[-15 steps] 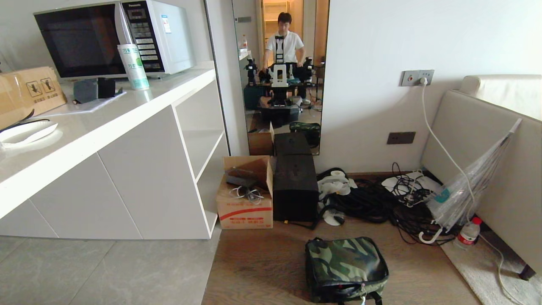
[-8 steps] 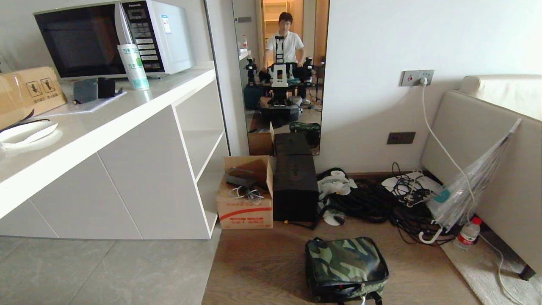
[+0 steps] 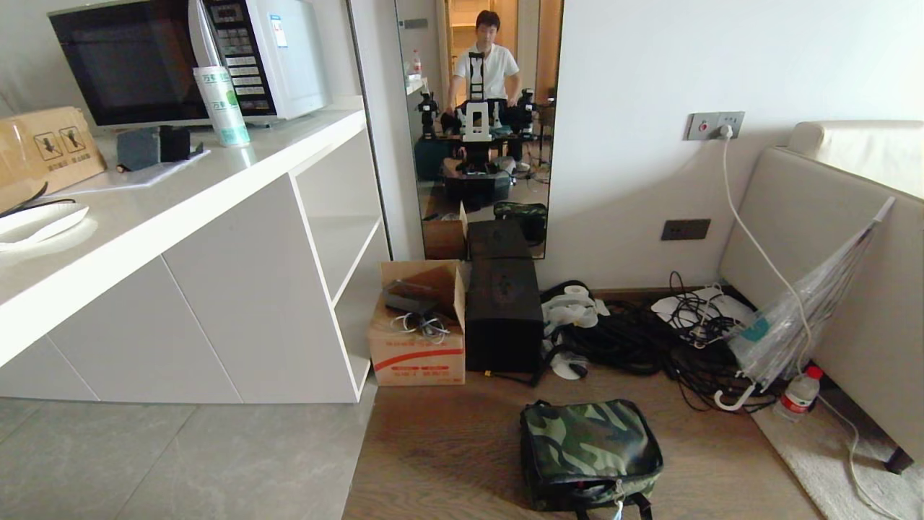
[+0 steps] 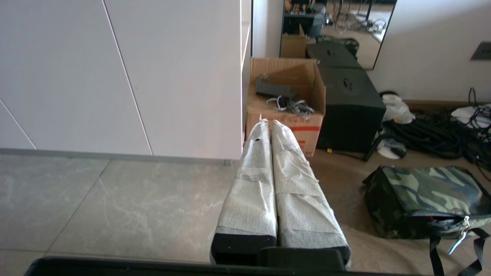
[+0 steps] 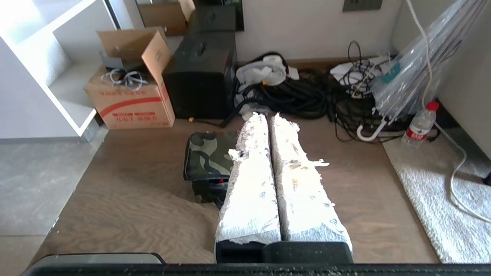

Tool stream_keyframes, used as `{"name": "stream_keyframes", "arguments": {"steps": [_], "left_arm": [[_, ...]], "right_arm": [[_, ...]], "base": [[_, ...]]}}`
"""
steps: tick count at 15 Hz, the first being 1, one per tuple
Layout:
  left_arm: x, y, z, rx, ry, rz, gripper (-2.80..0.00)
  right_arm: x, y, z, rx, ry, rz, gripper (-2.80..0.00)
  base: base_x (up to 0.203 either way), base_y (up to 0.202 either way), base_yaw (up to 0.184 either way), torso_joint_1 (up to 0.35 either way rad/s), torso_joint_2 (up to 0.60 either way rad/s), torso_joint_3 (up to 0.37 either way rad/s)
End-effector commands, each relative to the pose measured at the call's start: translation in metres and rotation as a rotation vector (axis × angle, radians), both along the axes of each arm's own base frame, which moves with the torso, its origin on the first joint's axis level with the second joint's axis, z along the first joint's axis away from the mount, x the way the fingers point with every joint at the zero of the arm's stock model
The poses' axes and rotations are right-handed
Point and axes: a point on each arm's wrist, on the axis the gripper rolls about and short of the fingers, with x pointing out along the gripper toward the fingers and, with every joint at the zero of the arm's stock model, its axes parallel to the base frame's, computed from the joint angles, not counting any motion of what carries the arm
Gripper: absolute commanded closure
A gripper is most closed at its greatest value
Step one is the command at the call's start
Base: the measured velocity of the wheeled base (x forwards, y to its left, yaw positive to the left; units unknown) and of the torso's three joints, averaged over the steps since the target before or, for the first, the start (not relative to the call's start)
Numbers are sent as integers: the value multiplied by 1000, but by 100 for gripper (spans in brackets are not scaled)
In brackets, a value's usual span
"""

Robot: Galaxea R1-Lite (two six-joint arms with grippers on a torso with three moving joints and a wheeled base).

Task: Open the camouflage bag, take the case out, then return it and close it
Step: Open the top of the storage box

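Both hands are pressed together and hold nothing: the left hand (image 4: 271, 123) hangs over the floor short of the cardboard box (image 4: 285, 103), and the right hand (image 5: 268, 117) hangs above the wooden floor (image 5: 145, 191). The camouflage bag (image 3: 588, 451) lies zipped on that floor, low and just left of the right hand, near the robot. The opening step looks not yet begun; the next move calls for reaching down to the zipper pull (image 4: 458, 239) at the bag's near edge.
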Motion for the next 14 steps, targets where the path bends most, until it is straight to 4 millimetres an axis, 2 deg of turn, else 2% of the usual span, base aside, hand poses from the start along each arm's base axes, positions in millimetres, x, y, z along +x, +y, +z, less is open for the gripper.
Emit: {"name": "stream_keyframes", "arguments": {"steps": [1, 14], "left_arm": [[0, 0, 0, 0, 1, 0, 0], [0, 0, 0, -2, 1, 0, 0]], "right_arm": [[0, 0, 0, 0, 0, 0, 0], [0, 0, 0, 0, 1, 0, 0]], "base": [[0, 0, 0, 5, 5, -183], [0, 0, 0, 2, 2, -193]]}}
